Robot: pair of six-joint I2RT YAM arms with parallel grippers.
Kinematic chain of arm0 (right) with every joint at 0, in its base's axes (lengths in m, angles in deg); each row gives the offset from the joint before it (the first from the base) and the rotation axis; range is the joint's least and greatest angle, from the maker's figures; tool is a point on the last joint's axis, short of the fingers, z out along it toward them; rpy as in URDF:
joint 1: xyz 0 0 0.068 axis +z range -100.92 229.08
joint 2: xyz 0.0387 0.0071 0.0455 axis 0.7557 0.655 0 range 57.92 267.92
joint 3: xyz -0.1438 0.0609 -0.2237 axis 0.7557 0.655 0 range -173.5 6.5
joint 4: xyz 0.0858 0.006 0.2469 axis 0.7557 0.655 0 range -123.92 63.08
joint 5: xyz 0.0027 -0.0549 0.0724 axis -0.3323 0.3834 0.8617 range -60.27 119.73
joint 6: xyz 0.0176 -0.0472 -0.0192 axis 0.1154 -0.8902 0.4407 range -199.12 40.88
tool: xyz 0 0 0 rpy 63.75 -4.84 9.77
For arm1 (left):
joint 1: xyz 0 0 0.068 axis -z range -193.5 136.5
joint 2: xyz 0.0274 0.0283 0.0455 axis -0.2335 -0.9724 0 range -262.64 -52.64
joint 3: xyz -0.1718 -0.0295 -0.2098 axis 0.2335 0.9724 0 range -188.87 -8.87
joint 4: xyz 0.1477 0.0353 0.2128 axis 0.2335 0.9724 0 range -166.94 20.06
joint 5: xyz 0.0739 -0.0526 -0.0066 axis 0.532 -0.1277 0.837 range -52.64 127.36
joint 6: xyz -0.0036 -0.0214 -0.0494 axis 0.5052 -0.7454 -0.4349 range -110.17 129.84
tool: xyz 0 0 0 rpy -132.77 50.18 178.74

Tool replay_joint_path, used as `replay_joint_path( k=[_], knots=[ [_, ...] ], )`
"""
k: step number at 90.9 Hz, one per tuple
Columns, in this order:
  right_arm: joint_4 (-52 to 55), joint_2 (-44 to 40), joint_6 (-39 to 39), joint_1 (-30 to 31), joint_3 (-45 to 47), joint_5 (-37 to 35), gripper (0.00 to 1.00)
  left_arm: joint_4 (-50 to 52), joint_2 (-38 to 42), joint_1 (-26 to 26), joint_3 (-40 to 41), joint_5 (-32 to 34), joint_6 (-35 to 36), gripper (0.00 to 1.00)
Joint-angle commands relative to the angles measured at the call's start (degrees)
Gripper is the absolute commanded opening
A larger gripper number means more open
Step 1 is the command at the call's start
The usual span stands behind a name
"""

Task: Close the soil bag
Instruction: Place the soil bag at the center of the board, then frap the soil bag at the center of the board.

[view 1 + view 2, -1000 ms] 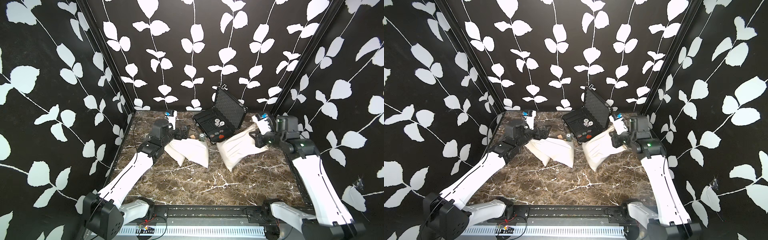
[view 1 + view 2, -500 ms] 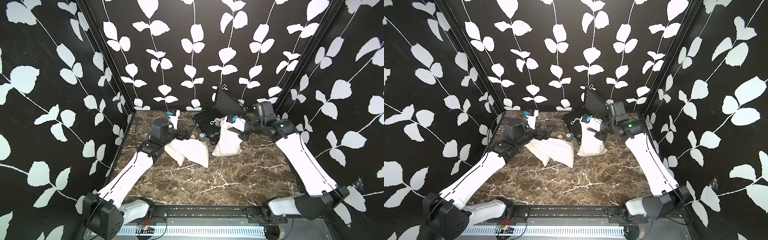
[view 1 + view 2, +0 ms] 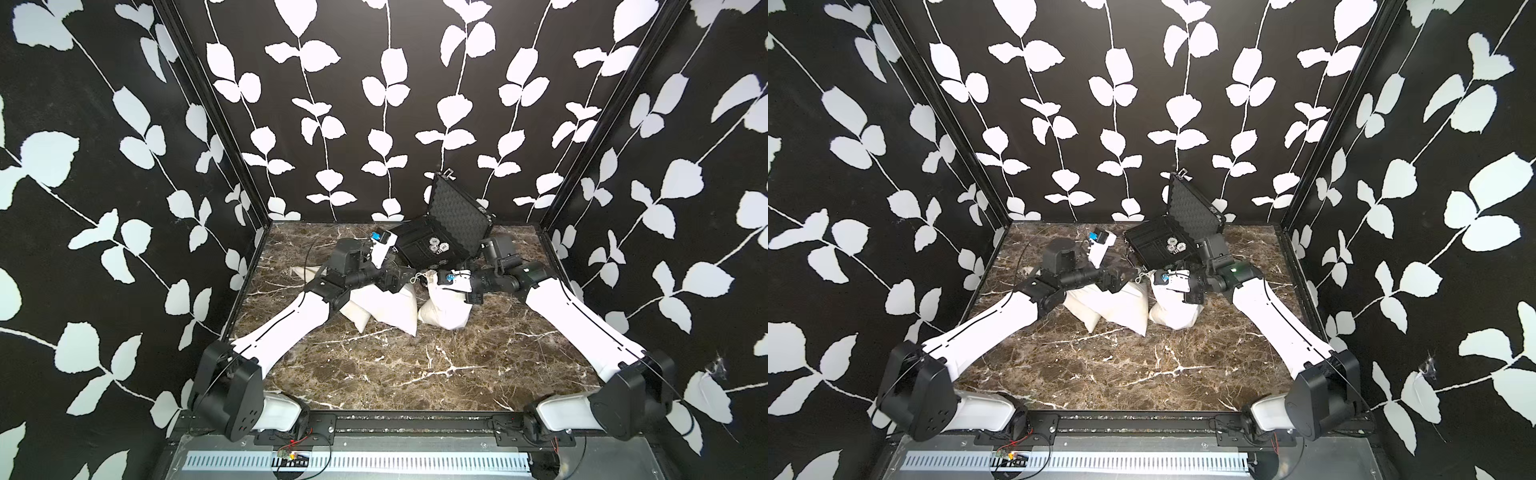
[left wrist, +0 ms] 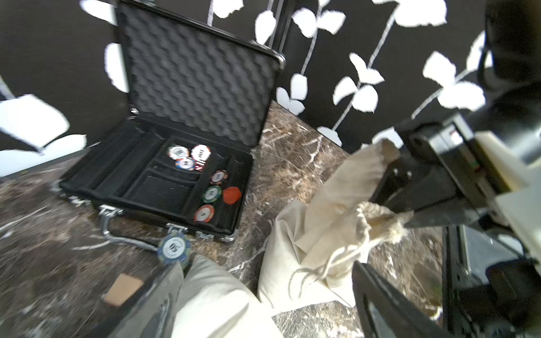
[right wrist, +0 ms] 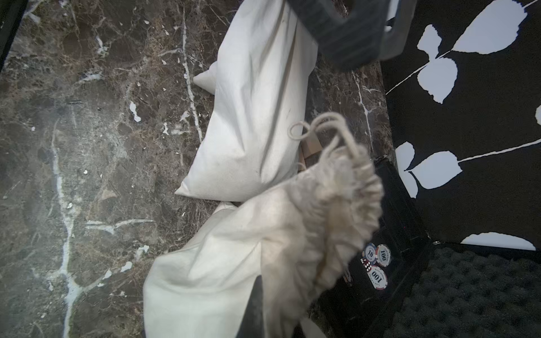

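right gripper (image 4: 386, 204): clamped on soil bag (image 4: 319, 234) neck | left gripper (image 4: 268, 272): apart | risk: closes on cloth, missing the apparently slack drawstring (image 5: 348, 140); mouth not cinched

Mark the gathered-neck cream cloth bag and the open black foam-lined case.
Gathered-neck cream cloth bag (image 4: 325, 204): left wrist view, side fabric below the neck.
Open black foam-lined case (image 4: 199, 79): left wrist view, lid foam.
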Motion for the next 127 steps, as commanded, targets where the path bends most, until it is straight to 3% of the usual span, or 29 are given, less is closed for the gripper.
replay_joint_path(
  k=[1,18,36,45,63,76,81,90,97,118,127],
  knots=[
    [-3.1,-1.9,-1.0,0.3,-0.3,1.0,0.00,-0.8,-0.5,0.6,-1.8,-7.2,8.0,0.90],
    [-2.5,-1.8,-1.2,0.3,-0.5,1.4,0.00,-0.1,-2.9,1.6,-2.3,-10.9,13.2,0.87],
    [-3.3,-2.5,-0.7,0.3,-0.1,2.3,0.00,2.8,-7.2,3.0,-6.6,-12.5,15.4,0.70],
    [-3.6,-2.7,-0.3,0.3,0.3,2.1,0.00,3.0,-7.6,3.8,-7.3,-12.7,16.1,0.51],
    [-8.3,-3.9,3.7,-0.5,2.6,-3.9,0.00,7.2,-4.6,3.9,-6.2,-10.3,18.0,0.00],
    [-20.1,-6.2,11.8,-3.8,8.8,-8.1,0.00,6.5,3.5,3.8,-3.5,-3.4,15.2,0.00],
    [-26.8,-7.6,16.0,-4.3,11.9,-9.4,0.06,6.8,5.9,3.8,-4.0,-0.6,13.4,0.00],
    [-32.3,-10.0,20.9,-4.4,15.3,-4.1,0.42,7.6,8.3,3.8,-6.4,0.6,9.0,0.00],
    [-36.5,-11.4,26.8,-3.6,16.4,-1.1,0.52,8.8,8.5,3.8,-8.8,0.9,6.1,0.00],
    [-46.7,-15.2,37.3,6.5,19.4,-6.5,0.53,13.9,6.1,3.8,-15.0,2.2,-0.2,0.00],
    [-52.7,-15.6,43.1,10.5,20.6,-13.7,0.50,13.4,6.1,3.8,-15.1,1.9,-2.0,0.00]
  ],
)
